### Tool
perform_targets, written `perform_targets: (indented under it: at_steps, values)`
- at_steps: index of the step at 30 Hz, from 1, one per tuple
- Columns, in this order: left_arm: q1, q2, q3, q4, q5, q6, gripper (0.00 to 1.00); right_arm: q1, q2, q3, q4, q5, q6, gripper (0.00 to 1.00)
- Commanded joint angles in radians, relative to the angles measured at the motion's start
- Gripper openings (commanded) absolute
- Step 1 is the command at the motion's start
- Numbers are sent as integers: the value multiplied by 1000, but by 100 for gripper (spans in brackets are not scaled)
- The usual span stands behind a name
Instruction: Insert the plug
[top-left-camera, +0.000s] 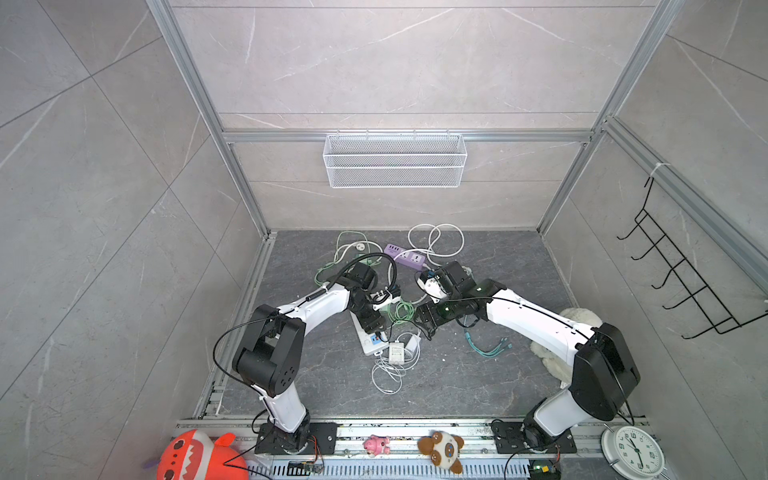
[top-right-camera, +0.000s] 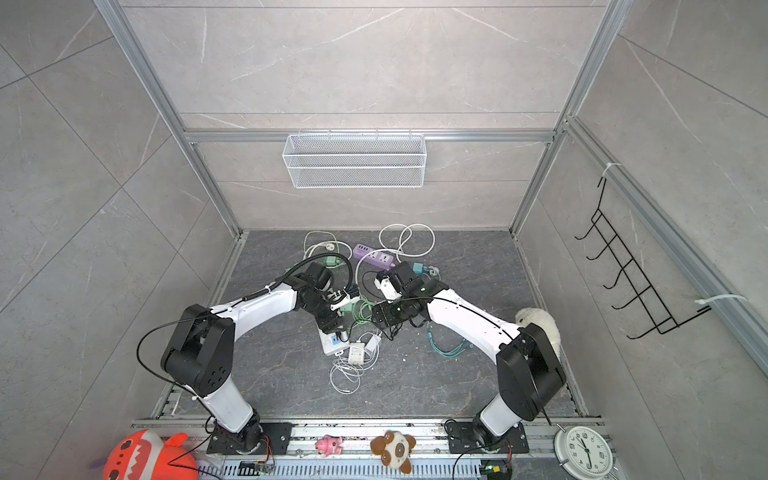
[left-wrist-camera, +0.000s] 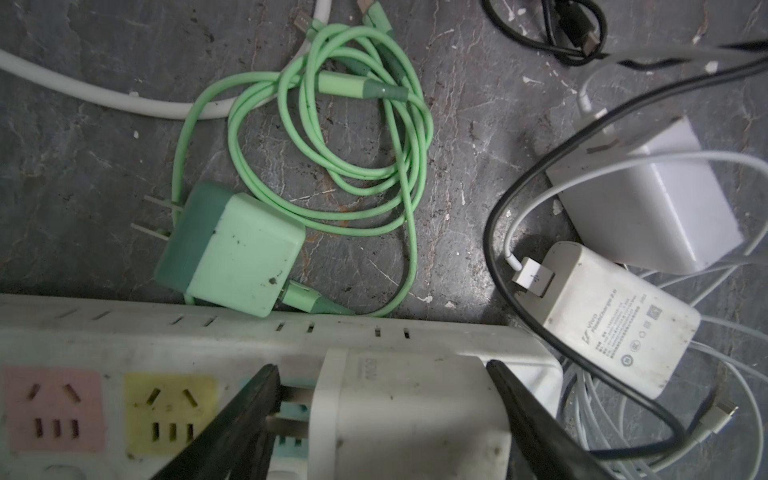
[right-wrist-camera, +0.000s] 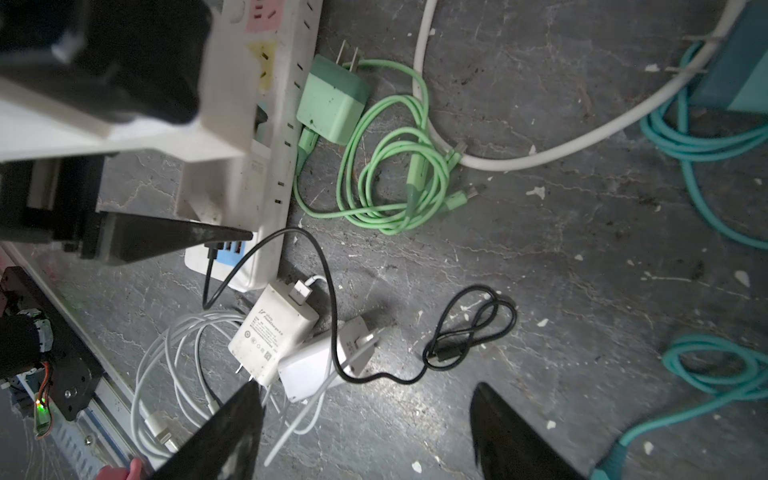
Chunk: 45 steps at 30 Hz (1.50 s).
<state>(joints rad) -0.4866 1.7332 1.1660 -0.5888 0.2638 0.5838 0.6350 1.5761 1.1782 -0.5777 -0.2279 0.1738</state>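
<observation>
A white plug (left-wrist-camera: 411, 411) lies lengthwise between the fingers of my left gripper (left-wrist-camera: 382, 365). Its two metal prongs run sideways into one finger (left-wrist-camera: 249, 407), and the other finger (left-wrist-camera: 523, 407) is against its back end. It sits just over the white power strip (left-wrist-camera: 166, 340), above a pale blue socket next to the yellow (left-wrist-camera: 170, 415) and pink (left-wrist-camera: 54, 409) ones. In both top views the left gripper (top-left-camera: 376, 328) (top-right-camera: 332, 326) is over the strip's near end (top-left-camera: 365, 343). My right gripper (right-wrist-camera: 365, 386) (top-left-camera: 426, 330) hangs open near a looped black cable, holding nothing.
A green charger (left-wrist-camera: 241, 253) with its coiled cable lies against the strip. Two white chargers (left-wrist-camera: 602, 328) (left-wrist-camera: 648, 195), white leads and a black cable (right-wrist-camera: 469, 328) crowd the strip's end. A purple power strip (top-left-camera: 405, 254) lies farther back, teal cables (top-left-camera: 490, 347) to the right.
</observation>
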Motion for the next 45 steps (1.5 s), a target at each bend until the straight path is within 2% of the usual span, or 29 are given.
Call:
perform_targets:
  at_steps: [1,5,9,11,15,20,24,33,39,45]
  values:
    - [11,11,57,-36,21,-116,49,-9,-68,-26,23,6,28,80]
    - [13,6,116,-26,95,-251,47,-17,-127,-48,37,5,42,79]
    - [11,7,177,-9,171,-378,40,-16,-202,-75,65,-19,64,79]
    - [11,6,188,33,167,-458,38,-16,-240,-88,80,-45,79,79]
    - [7,21,209,129,159,-699,38,-16,-280,-110,140,-97,142,75]
    - [-10,24,226,223,161,-922,38,-15,-257,-154,285,-108,295,71]
    - [-18,-11,193,316,152,-1031,39,-13,-225,-224,432,-96,394,68]
    - [-19,-73,52,530,160,-1274,38,-13,-143,-295,692,-33,477,66]
    - [-21,-86,34,564,177,-1337,38,-3,-84,-276,757,13,459,66]
    - [-21,-101,20,595,175,-1359,38,17,-35,-252,777,5,471,63]
